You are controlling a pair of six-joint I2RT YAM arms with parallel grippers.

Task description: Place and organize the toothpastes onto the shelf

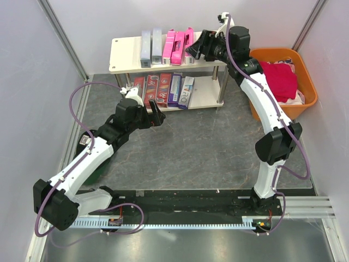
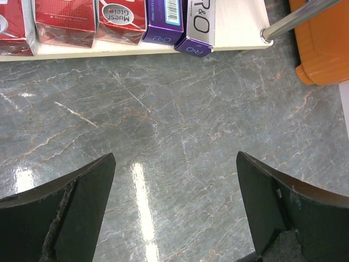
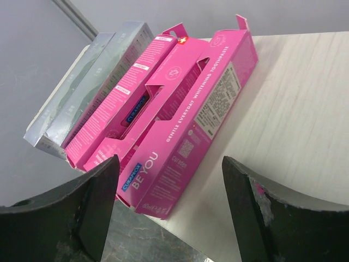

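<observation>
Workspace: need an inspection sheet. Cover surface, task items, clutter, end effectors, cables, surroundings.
Surface: grey marbled table top, bare between the arms.
Job's things: shelf; top tier holds two silver-grey cartons and three pink cartons; lower tier holds three red cartons, a purple carton and a white carton.
Clutter: orange basket with red cloth, right of the shelf.
End effectors: left end effector open, empty, over the table; right end effector open at the pink cartons.
Cables: purple cables loop along both arms.
Surroundings: white walls.
</observation>
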